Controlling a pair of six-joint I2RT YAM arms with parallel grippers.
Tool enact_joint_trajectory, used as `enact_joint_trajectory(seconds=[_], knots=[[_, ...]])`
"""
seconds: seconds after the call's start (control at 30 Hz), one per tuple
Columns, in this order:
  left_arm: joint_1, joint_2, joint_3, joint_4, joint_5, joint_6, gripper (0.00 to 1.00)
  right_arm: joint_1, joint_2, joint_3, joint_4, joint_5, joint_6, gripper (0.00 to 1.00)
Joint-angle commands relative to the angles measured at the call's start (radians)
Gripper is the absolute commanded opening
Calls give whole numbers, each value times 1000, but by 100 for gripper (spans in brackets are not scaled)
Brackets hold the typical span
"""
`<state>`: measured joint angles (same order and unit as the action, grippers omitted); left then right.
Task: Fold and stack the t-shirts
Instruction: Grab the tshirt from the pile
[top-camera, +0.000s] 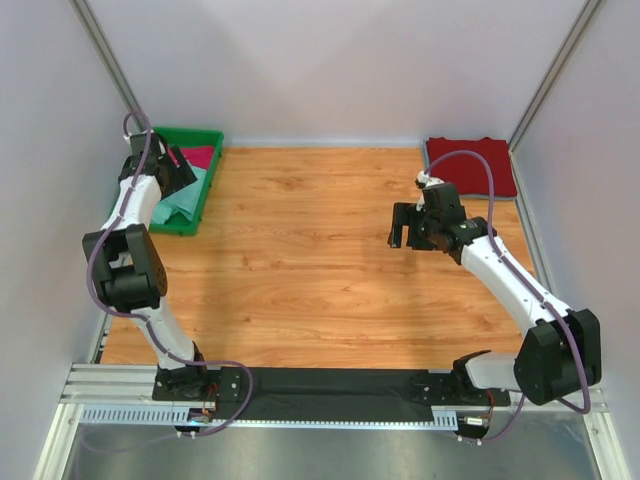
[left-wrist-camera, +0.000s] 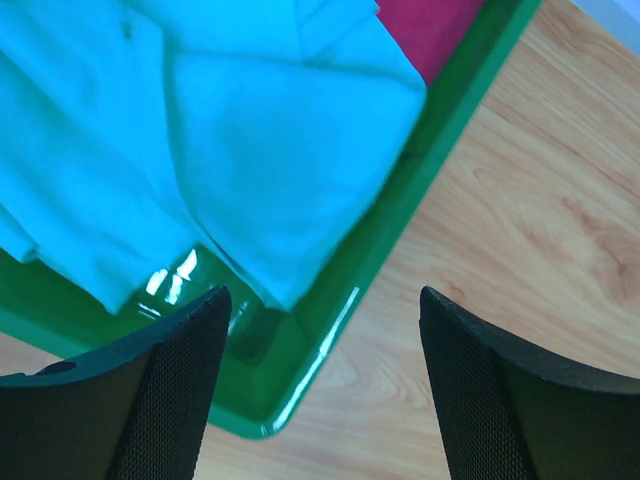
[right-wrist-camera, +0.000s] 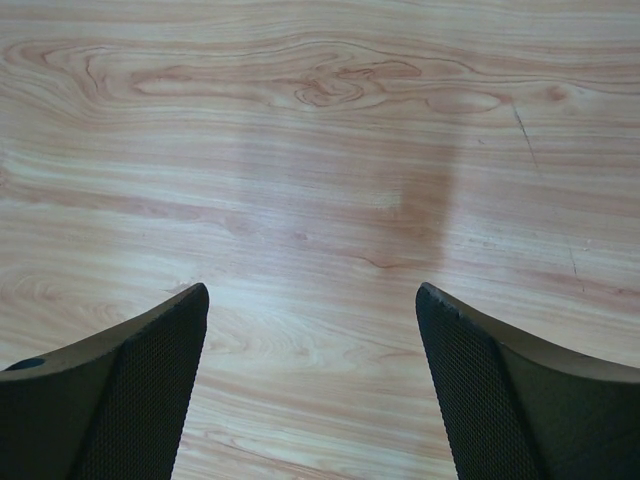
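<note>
A mint-teal t-shirt (left-wrist-camera: 200, 130) lies crumpled in the green tray (left-wrist-camera: 330, 330) at the table's back left, with a magenta-pink t-shirt (left-wrist-camera: 435, 30) beside it. From above, the teal t-shirt (top-camera: 185, 200) and the pink one (top-camera: 200, 157) fill the tray (top-camera: 165, 228). My left gripper (top-camera: 178, 165) hovers over the tray. In its wrist view the left gripper (left-wrist-camera: 322, 295) is open and holds nothing. A dark red t-shirt (top-camera: 470, 165) lies folded flat at the back right corner. My right gripper (top-camera: 407, 232) hangs open over bare wood, in front of that shirt and to its left, empty in its own view (right-wrist-camera: 312, 290).
The wooden table (top-camera: 300, 260) is walled by white panels at the back and on both sides. A black strip (top-camera: 340, 380) and a metal rail run along the near edge between the arm bases.
</note>
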<state>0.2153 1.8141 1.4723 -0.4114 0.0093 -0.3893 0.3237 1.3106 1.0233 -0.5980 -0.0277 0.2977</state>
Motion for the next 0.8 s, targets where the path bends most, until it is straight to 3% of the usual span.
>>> enact_joint_trajectory(seconds=[0.0, 0.33, 0.53, 0.67, 0.7, 0.77], knots=[[12, 53, 105, -92, -103, 9, 83, -6, -30, 1, -3, -26, -51, 86], [33, 201, 180, -191, -250, -177, 84, -52, 4, 32, 41, -71, -69, 86], [35, 341, 353, -250, -255, -177, 75, -86, 21, 41, 24, -86, -77, 85], [33, 378, 446, -265, -244, -166, 34, -89, 30, 54, 7, -98, -83, 84], [35, 376, 462, -273, -243, -169, 0, -89, 35, 57, 4, -113, -80, 82], [32, 351, 465, -294, -189, -207, 0, -89, 41, 69, -3, -127, -68, 82]])
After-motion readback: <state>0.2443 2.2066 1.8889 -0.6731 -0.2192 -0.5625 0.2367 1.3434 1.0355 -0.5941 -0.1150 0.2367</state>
